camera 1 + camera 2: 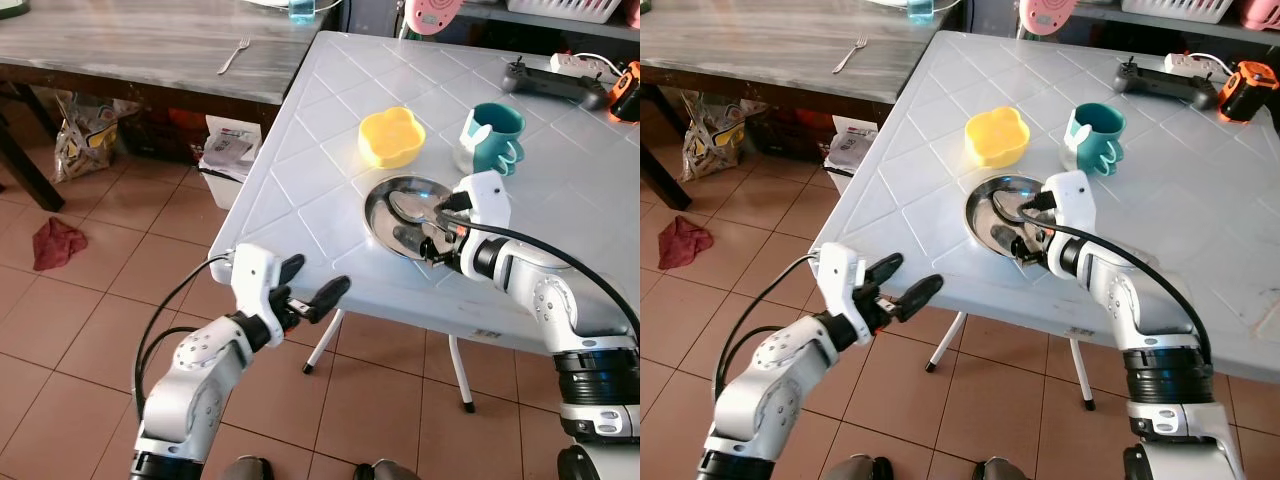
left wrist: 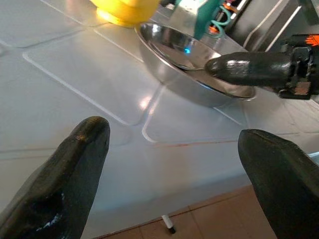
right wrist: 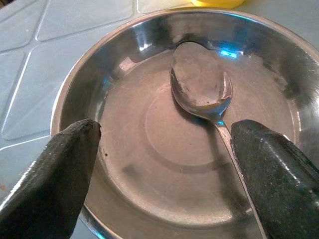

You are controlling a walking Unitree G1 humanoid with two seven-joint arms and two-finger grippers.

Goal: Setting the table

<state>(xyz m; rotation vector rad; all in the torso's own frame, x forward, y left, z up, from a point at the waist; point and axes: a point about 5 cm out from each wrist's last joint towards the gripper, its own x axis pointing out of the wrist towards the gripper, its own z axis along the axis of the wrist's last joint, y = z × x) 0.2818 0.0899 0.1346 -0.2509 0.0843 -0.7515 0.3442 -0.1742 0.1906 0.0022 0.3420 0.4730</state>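
Observation:
A shiny steel plate (image 1: 378, 200) lies near the front edge of the white table (image 1: 300, 190), with a metal spoon (image 3: 202, 94) resting in it. My right gripper (image 3: 164, 174) hovers low over the plate's near rim, open, both fingertips over the inside of the dish. The spoon's handle runs toward one of its fingers (image 3: 276, 169). Behind the plate stand a yellow flower-shaped bowl (image 1: 391, 137) and a teal cup (image 1: 495, 138). My left gripper (image 1: 312, 285) hangs open in the air just off the table's front edge, pointing at the plate (image 2: 179, 59).
A fork (image 1: 234, 54) lies on the grey wooden table (image 1: 120, 45) at the back left. A black controller (image 1: 555, 82) and an orange object (image 1: 627, 92) sit at the white table's far right. On the tiled floor are a red cloth (image 1: 57, 243), a bag (image 1: 85, 130) and a white bin (image 1: 230, 155).

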